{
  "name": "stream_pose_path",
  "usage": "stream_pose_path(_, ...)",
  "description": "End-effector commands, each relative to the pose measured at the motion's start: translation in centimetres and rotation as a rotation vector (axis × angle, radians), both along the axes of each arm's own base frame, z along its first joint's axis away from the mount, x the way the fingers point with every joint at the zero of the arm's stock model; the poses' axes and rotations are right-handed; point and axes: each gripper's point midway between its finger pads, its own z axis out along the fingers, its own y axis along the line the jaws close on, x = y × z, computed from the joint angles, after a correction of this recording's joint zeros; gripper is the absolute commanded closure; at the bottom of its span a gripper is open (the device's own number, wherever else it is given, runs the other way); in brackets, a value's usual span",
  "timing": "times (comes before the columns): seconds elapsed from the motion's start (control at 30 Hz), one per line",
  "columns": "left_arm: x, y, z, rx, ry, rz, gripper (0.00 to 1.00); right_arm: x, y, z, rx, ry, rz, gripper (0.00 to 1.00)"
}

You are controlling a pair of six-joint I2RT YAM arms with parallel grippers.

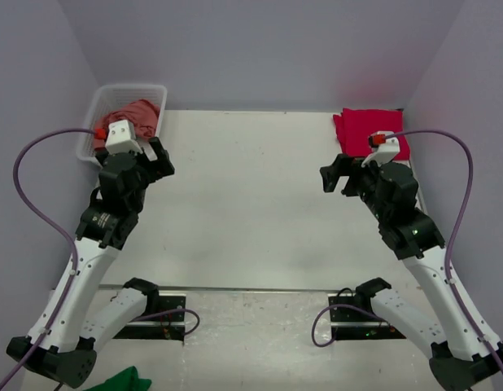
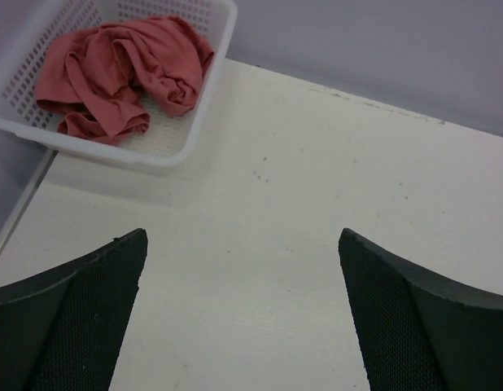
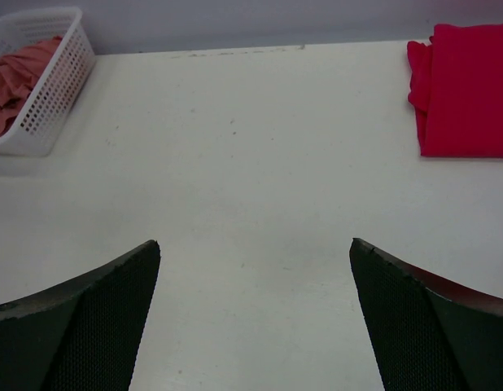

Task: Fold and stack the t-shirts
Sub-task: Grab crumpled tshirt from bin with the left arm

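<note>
A dusty salmon-red t-shirt lies crumpled in a white basket at the table's back left; it also shows in the top view and in the right wrist view. A crimson red t-shirt lies folded at the back right, also seen from the top. My left gripper is open and empty over bare table, just in front of the basket. My right gripper is open and empty over bare table, in front of the crimson shirt.
The white table is walled by pale panels at the back and both sides. A small green cloth lies off the table by the left arm's base. Purple cables loop from both arms.
</note>
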Motion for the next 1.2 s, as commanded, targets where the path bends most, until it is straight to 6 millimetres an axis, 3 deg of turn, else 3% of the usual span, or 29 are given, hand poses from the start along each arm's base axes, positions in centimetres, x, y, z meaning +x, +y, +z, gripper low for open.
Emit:
stream_pose_path(0.0,1.8,1.4,1.6,0.076,0.042,0.07,0.02,-0.9,0.3,0.8,0.023,0.005,0.02,0.01)
stream_pose_path(0.03,1.7,1.4,3.4,0.063,0.003,0.071,0.02,-1.1,0.2,1.1,0.027,-0.003,0.021,0.01)
stream_pose_path(0.07,3.4,2.8,1.1,0.1,0.119,0.128,0.02,-1.4,0.4,1.2,0.036,0.0,0.031,0.01)
stream_pose_path(0.17,7.6,4.9,-0.4,0.095,0.24,0.15,0.0,-2.1,0.6,2.1,0.066,0.026,0.04,0.01)
stream_pose_path(0.27,11.6,6.4,-2.4,0.077,0.322,0.165,0.0,-3.7,1.1,3.3,0.092,-0.057,0.108,0.01)
stream_pose_path(0.33,13.5,7.7,-2.7,0.063,0.333,0.188,0.0,-3.4,-0.5,3.8,0.109,-0.07,0.007,0.01)
stream_pose_path(0.37,14.7,9.1,-4.9,0.046,0.385,0.213,0.0,-3.2,-0.9,2.7,0.08,-0.02,-0.024,0.01)
stream_pose_path(0.43,16.4,9.5,-6.7,0.036,0.424,0.213,0.0,-2.5,-1.6,2.0,0.028,0.014,-0.061,0.01)
stream_pose_path(0.53,18.6,10.7,-7.6,0.019,0.405,0.21,0.0,-1.7,-1.0,0.5,0.0,0.075,-0.052,0.01)
stream_pose_path(0.6,20.0,12.0,-9.3,0.003,0.425,0.221,0.03,-1.3,-0.1,0.2,0.003,0.084,-0.019,0.01)
stream_pose_path(0.63,21.0,12.4,-8.8,-0.003,0.404,0.219,0.04,-1.2,0.2,0.1,0.003,0.084,0.001,0.01)
stream_pose_path(0.67,21.8,13.3,-10.6,-0.014,0.434,0.222,0.05,-1.1,0.7,0.2,0.01,0.084,0.021,0.01)
stream_pose_path(0.87,26.4,14.6,-13.3,-0.056,0.415,0.161,0.1,-1.5,1.9,0.7,0.036,0.046,0.094,0.01)
stream_pose_path(1.0,28.1,15.0,-14.3,-0.065,0.414,0.151,0.13,-1.7,2.1,0.4,0.031,0.059,0.102,0.01)
stream_pose_path(1.03,28.5,14.9,-15.8,-0.071,0.437,0.142,0.13,-1.8,2.1,0.3,0.033,0.058,0.104,0.01)
stream_pose_path(1.17,30.1,14.7,-17.2,-0.085,0.429,0.113,0.14,-2.0,2.3,-0.1,0.03,0.062,0.114,0.01)
